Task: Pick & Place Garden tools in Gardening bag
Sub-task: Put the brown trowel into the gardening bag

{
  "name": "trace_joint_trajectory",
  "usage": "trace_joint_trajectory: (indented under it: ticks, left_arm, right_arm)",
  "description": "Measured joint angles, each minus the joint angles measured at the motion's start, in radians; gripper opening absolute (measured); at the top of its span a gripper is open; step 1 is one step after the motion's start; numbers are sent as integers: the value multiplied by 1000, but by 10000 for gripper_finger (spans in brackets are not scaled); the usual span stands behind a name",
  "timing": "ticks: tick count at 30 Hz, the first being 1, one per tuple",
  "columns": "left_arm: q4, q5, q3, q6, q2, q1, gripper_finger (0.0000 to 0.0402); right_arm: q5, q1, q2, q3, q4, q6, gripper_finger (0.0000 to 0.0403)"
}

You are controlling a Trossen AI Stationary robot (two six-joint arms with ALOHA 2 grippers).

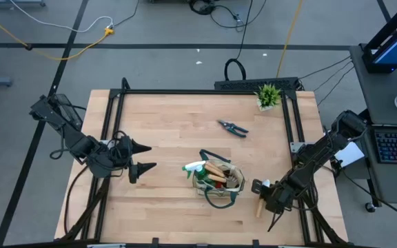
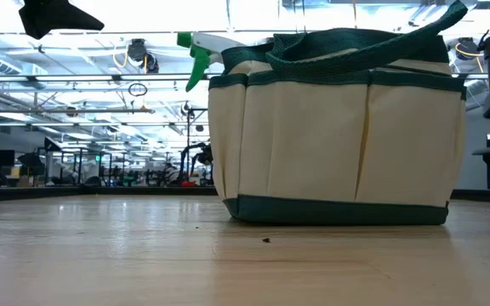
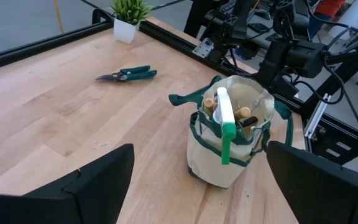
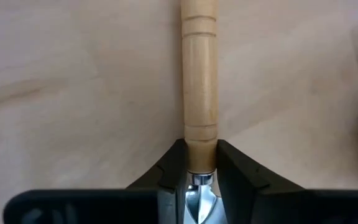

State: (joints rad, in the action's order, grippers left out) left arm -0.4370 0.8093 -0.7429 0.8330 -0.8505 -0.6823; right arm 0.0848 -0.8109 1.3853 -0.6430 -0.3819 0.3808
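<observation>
Jaws of the right gripper [image 4: 194, 171] are seen clamped on a wooden-handled tool [image 4: 200, 74] lying on the tabletop [image 1: 171, 131], just right of the gardening bag [image 1: 218, 180]. Left gripper [image 1: 142, 157] is held left of the bag, jaws wide apart. Pruning shears [image 1: 233, 127] are noted farther back

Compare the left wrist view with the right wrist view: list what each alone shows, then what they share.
Only the left wrist view shows the gardening bag with the green spray bottle and wooden handles in it, the pruning shears, the potted plant and the open left gripper. Only the right wrist view shows the right gripper closed around a wooden-handled tool lying on the table. Both show the wooden table top.
</observation>
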Motion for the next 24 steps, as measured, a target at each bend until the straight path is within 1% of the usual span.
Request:
trace_joint_trajectory:
  ticks: [7, 11, 18, 24]
  left_arm:
    - [0, 0, 0, 0, 0, 0, 383]
    - [0, -5, 0, 0, 0, 0, 380]
    - [1, -6, 0, 3, 0, 0, 370]
    - [1, -6, 0, 8, 0, 0, 376]
  right_arm:
    - [1, 7, -1, 0, 6, -92, 56]
    - [-2, 7, 1, -14, 3, -137, 56]
    - [-2, 7, 0, -101, 7, -137, 56]
    - [-2, 7, -2, -193, -12, -187, 55]
